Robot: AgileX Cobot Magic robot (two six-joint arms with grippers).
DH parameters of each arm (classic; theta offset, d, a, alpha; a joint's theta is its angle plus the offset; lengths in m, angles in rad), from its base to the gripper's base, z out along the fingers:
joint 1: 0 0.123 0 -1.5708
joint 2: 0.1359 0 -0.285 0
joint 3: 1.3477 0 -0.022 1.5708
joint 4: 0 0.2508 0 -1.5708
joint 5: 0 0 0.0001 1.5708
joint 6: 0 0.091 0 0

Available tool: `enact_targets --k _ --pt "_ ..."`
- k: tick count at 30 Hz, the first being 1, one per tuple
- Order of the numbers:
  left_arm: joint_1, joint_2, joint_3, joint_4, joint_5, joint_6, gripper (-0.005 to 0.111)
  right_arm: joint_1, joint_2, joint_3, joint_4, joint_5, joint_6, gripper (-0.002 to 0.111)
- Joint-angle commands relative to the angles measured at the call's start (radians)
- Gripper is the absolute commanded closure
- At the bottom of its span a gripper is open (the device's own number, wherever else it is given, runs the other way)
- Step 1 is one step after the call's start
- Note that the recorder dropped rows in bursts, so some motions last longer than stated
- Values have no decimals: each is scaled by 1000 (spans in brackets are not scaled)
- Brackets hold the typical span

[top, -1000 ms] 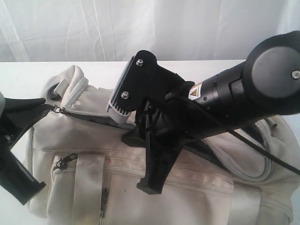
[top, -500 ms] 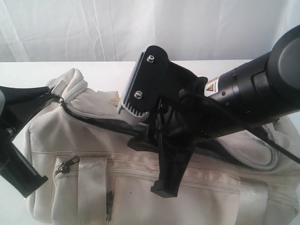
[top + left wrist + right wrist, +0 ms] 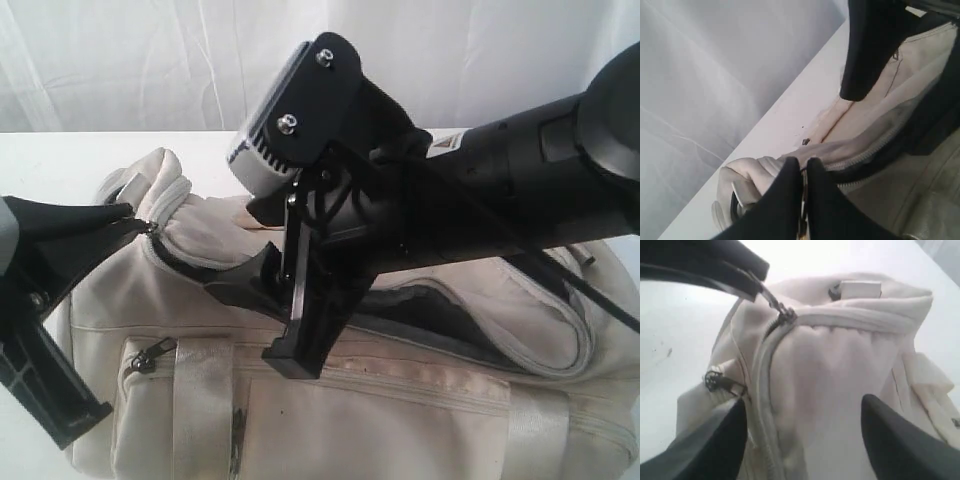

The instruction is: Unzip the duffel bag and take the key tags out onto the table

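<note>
My left gripper [image 3: 803,165] pinches, I think, the metal zip pull [image 3: 772,300] on the soft cream-white fabric duffel bag [image 3: 840,365]; my right gripper [image 3: 804,405] is spread wide.

The zip mouth [image 3: 450,325] along the top of the duffel bag [image 3: 400,420] gapes wide, but the right gripper [image 3: 255,325], jaws apart, hangs over part of it. The left gripper [image 3: 128,215] (pinched on the zipper pull [image 3: 780,310]) blocks the bag's end. Bare table [image 3: 60,160] lies behind.
</note>
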Motion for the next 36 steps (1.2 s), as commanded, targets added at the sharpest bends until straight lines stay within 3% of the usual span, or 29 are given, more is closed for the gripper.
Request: enact_targets --k 1,27,32,36 --pt "2 -14 -12 23 -41 39 107 37 -9 -2 94 -39 -164 46" --pt "2 -14 -12 18 -23 23 107 50 -7 -2 92 -69 -186 46" --pt "2 -14 -12 48 -70 -140 107 50 -7 -2 92 -69 -188 46" --pt "2 -14 -12 159 -49 -273 107 50 -7 -2 92 -69 -186 46"
